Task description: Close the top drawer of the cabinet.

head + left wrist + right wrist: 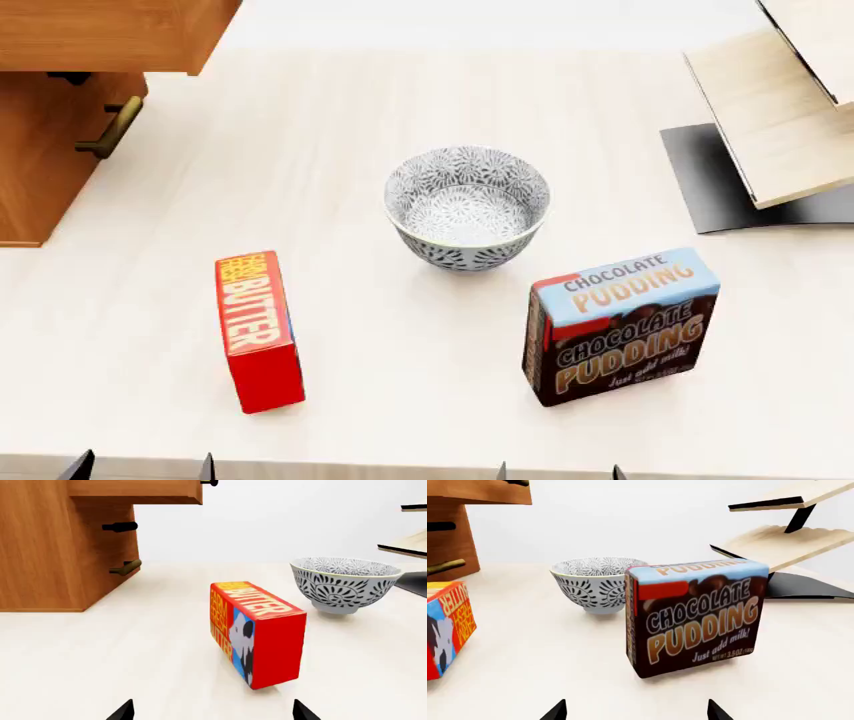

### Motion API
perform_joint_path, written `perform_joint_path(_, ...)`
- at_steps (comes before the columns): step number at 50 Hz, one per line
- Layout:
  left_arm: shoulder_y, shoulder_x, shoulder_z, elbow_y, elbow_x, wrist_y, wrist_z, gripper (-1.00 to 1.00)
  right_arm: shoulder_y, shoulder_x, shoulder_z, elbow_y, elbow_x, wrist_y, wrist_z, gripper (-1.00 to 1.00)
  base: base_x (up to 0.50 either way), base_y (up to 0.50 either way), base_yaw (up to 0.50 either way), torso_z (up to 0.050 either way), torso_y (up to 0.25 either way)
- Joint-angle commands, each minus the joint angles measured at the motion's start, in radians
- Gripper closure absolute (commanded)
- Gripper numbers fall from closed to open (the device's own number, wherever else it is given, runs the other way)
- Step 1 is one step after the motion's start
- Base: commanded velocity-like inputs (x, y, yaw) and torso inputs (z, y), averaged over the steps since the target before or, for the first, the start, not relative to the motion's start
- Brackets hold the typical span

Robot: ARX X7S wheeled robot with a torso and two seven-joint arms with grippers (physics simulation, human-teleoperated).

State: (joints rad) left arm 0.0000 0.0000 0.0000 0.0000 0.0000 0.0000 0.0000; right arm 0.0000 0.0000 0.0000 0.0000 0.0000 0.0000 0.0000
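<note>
A pale, cream wood-grain tabletop [400, 120] carries a red butter box [259, 331], a grey patterned ceramic bowl [467, 207], a brown chocolate pudding box [619, 325], the orange-brown wooden cabinet [40, 175] and a pale shelf unit's black base [727, 180].

- Little of the robot's body shows: only the black fingertips of its two grippers, at the frame edges.
- Left gripper [213, 712]: two matte black, pointed, wedge-shaped fingers [123, 711], with no markings, screws or cables visible.
- Right gripper [637, 711]: two matching black triangular fingers [556, 711], equally plain.
- Head view: four small dark finger tips along the bottom edge, in two pairs.
</note>
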Motion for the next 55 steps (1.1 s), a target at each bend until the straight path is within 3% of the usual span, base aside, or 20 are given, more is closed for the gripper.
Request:
perform_joint_path(1,0.000,-0.016,0.019,0.001,-0.015,0.000,-0.019,-1.00,0.000,0.013,-0.018,0.000,0.013,-0.001,0.018,-1.00,0.00,0.00,0.00,0.000,0.000)
perform_joint_path(19,-0.010,-0.058,0.066,-0.009,-0.073,-0.001,-0.060,-1.00,0.011,0.058,-0.069,0.010,0.059,0.002,0.071,-1.00,0.00,0.00,0.00,0.001,0.000)
perform_joint_path(55,-0.012,-0.100,0.111,-0.010,-0.123,0.010,-0.105,-1.00,0.021,0.100,-0.121,0.016,0.103,0.009,0.119,-1.00,0.00,0.00,0.00,0.049,0.000)
